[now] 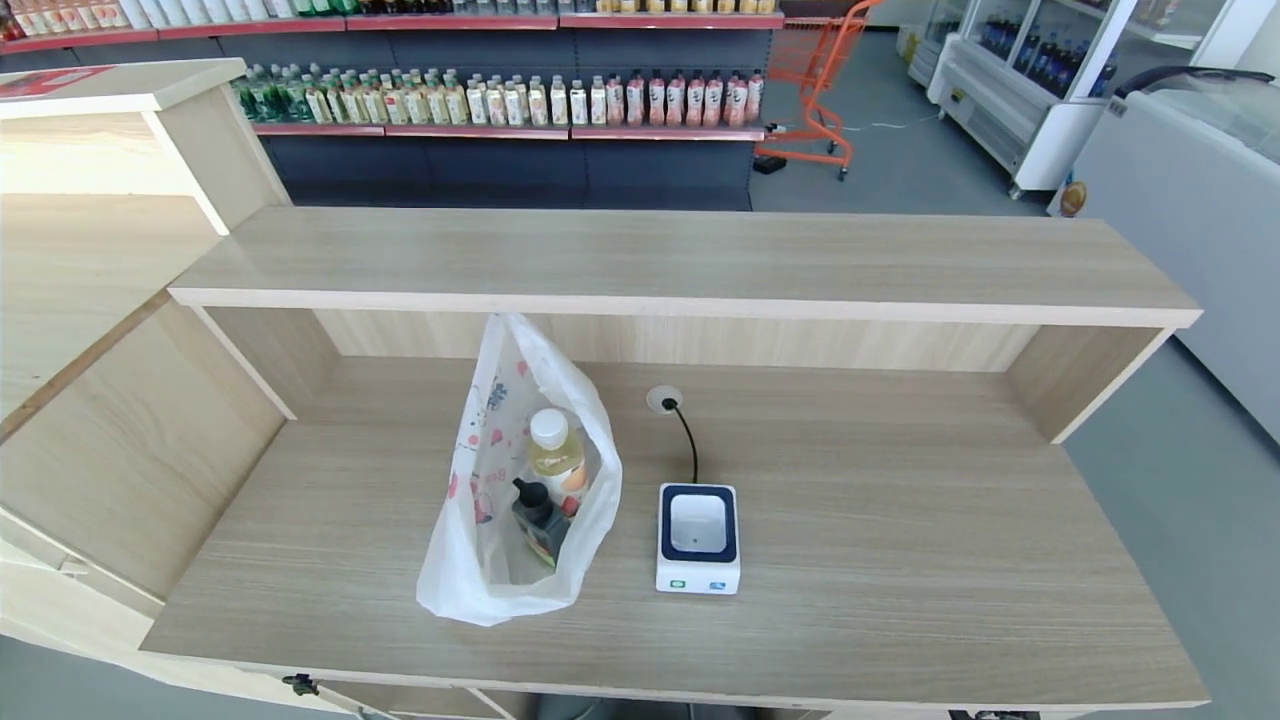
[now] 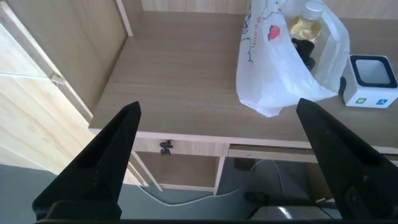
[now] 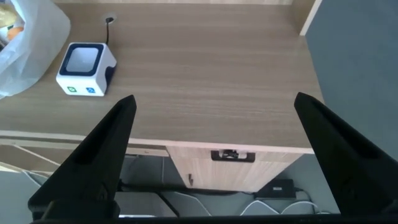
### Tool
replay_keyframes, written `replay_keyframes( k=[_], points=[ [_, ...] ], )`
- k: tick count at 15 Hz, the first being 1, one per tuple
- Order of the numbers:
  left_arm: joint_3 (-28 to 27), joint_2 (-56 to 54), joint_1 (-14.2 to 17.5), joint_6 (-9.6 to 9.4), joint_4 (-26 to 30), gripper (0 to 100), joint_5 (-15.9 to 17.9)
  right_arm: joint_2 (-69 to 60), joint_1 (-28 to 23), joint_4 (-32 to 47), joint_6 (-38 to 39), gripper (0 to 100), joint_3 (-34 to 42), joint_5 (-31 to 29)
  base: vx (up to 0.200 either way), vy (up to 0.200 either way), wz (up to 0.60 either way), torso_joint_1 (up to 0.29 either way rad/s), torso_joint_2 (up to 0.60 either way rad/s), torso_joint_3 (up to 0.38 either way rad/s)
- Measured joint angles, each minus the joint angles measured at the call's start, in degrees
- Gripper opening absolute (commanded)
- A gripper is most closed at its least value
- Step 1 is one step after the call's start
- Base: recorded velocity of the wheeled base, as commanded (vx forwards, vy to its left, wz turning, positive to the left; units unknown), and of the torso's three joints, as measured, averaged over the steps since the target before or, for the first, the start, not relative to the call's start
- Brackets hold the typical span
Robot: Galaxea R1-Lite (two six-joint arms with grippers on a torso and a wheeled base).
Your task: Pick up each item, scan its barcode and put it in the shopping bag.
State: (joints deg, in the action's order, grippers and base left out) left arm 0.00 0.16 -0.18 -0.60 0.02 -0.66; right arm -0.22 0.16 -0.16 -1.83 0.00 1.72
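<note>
Two bottles [image 1: 553, 470] sit in the shopping bag [image 1: 470, 570] left of the scanner [image 1: 698, 545], so the left gripper [image 2: 219, 109] and right gripper [image 3: 214, 102] hover by the counter [image 1: 900, 560], jaws apart and empty.

- I see the shopping bag [image 1: 470, 570], left of centre in the head view, as translucent white with red and dark blue printed figures.
- Inside it, the yellow bottle [image 1: 556, 458] has a white cap and the dark bottle [image 1: 540, 525] a black cap.
- The scanner [image 1: 698, 572] is white, with a navy frame around its window.
- The counter [image 1: 900, 520] is pale wood grain.
- The left gripper [image 2: 219, 109] and right gripper [image 3: 214, 101] are black.
</note>
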Motion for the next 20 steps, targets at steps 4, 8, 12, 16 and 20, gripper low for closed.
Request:
replay_keyframes(
  k=[4, 8, 12, 16, 20],
  points=[
    [0.0, -0.1, 0.0, 0.28, 0.0, 100, 0.0, 0.0, 0.0, 0.0, -0.1, 0, 0.0, 0.0, 0.050, 0.000, 0.00, 0.001, 0.00, 0.001],
    [0.0, -0.1, 0.1, 0.33, 0.0, 100, 0.0, 0.0, 0.0, 0.0, 0.1, 0, 0.0, 0.0, 0.000, 0.000, 0.00, 0.000, 0.00, 0.000],
    [0.0, -0.1, 0.1, 0.33, 0.0, 100, 0.0, 0.0, 0.0, 0.0, 2.4, 0, 0.0, -0.3, 0.000, 0.000, 0.00, 0.000, 0.00, 0.000],
    [0.0, -0.1, 0.1, 0.33, 0.0, 100, 0.0, 0.1, 0.1, 0.0, 2.4, 0, 0.0, -0.3, 0.000, 0.000, 0.00, 0.000, 0.00, 0.000],
    [0.0, -0.1, 0.1, 0.33, 0.0, 100, 0.0, 0.1, 0.1, 0.0, 2.4, 0, 0.0, -0.2, 0.000, 0.000, 0.00, 0.000, 0.00, 0.000]
  ],
)
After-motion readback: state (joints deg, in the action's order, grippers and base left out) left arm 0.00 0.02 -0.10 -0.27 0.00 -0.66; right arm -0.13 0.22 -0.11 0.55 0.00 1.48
